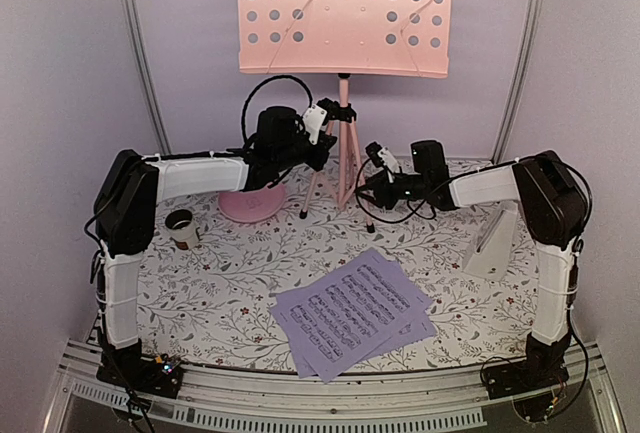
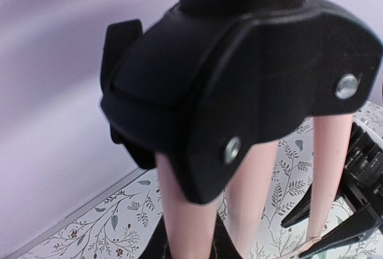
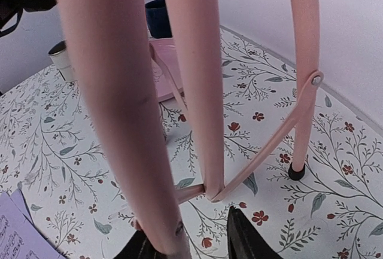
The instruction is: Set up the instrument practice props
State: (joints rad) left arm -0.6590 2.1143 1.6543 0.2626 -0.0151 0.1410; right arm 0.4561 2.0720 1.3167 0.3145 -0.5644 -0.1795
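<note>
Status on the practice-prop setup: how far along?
Done: music stand standing upright. In hand: left gripper clamped by the tripod hub, right gripper straddling a leg, not clamped yet. Left: sheet music flat on the table, metronome alongside, both untouched.

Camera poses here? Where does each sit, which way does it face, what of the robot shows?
Top external: above and behind the bases, facing forward and down over the table at the music stand; both arms show.
Left wrist: right at the stand's black hub, facing rightward; its own fingers just show at the bottom edge.
Right wrist: low among the tripod legs, facing left toward plate and cup; its fingers at the bottom.
Shared: top and right wrist both see stand, plate, cup, sheet music.
</note>
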